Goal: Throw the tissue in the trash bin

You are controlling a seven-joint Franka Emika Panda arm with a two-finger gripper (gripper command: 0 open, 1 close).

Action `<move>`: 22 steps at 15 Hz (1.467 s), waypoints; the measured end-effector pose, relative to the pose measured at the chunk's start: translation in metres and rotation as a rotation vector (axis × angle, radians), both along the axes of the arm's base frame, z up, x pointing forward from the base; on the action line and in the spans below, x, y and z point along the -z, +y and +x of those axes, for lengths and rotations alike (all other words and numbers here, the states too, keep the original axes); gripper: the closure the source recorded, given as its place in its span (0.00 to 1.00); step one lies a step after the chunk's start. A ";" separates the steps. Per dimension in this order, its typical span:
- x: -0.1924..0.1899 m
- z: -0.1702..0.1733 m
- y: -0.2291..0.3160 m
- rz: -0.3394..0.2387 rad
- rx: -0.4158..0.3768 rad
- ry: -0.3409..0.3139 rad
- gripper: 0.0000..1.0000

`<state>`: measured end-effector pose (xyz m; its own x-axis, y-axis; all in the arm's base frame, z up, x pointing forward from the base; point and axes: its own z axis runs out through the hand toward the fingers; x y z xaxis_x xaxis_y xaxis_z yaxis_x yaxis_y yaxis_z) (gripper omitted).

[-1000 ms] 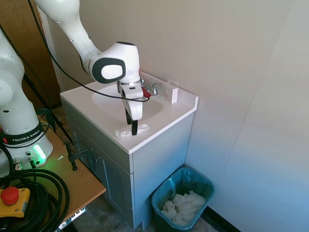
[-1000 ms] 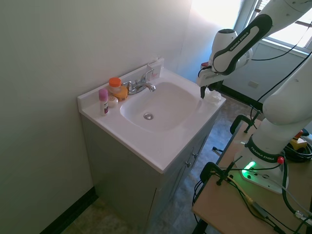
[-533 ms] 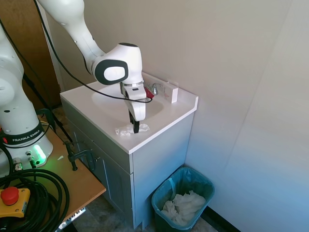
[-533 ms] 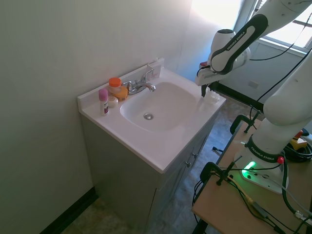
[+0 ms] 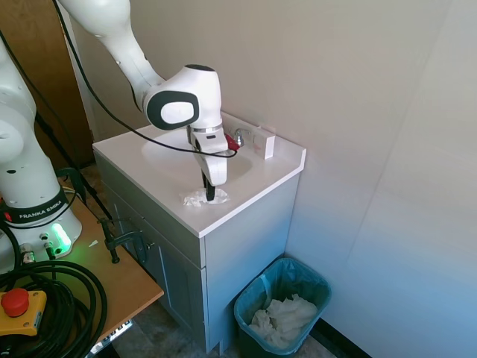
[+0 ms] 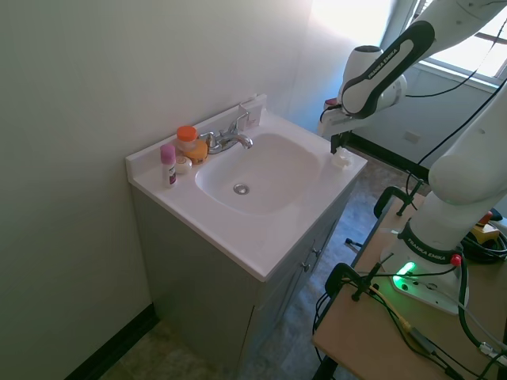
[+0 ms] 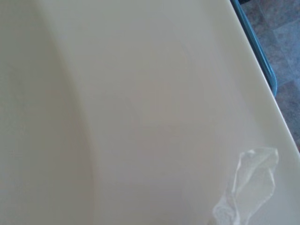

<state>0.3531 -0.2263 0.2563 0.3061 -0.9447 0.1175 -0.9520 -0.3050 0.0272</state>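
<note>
The tissue (image 5: 197, 198), a small crumpled white wad, lies at the front edge of the white sink counter (image 5: 262, 173). My gripper (image 5: 209, 197) points straight down into it, its dark fingers drawn together, shut on the tissue. From the other side the tissue (image 6: 341, 160) sits just under the gripper (image 6: 336, 147) at the counter's corner. The wrist view shows the tissue (image 7: 248, 187) over the pale counter. The trash bin (image 5: 316, 287), dark with a teal bag, stands on the floor to the right of the cabinet, well below the gripper.
A heap of crumpled white paper (image 5: 282, 319) fills the bin. The basin (image 6: 257, 174) lies behind the gripper, with the faucet (image 6: 230, 139), a pink bottle (image 6: 168, 164) and an orange-capped jar (image 6: 188, 142) along the wall. A small white box (image 5: 269, 146) stands by the backsplash.
The fingers have closed, narrowing to one dark strip. The tissue, earlier spread along the counter edge, is now bunched around them. The gripper has shifted slightly to the right.
</note>
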 end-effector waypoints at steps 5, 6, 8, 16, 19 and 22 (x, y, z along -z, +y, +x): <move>-0.040 0.004 -0.016 -0.003 0.058 -0.060 1.00; -0.055 0.005 -0.031 -0.003 0.094 -0.086 1.00; -0.076 0.002 -0.073 -0.002 0.185 -0.130 1.00; 0.006 0.042 -0.213 0.012 0.523 -0.197 1.00; 0.057 0.066 -0.233 -0.004 0.546 -0.165 0.00; 0.075 0.075 -0.245 -0.013 0.550 -0.159 0.00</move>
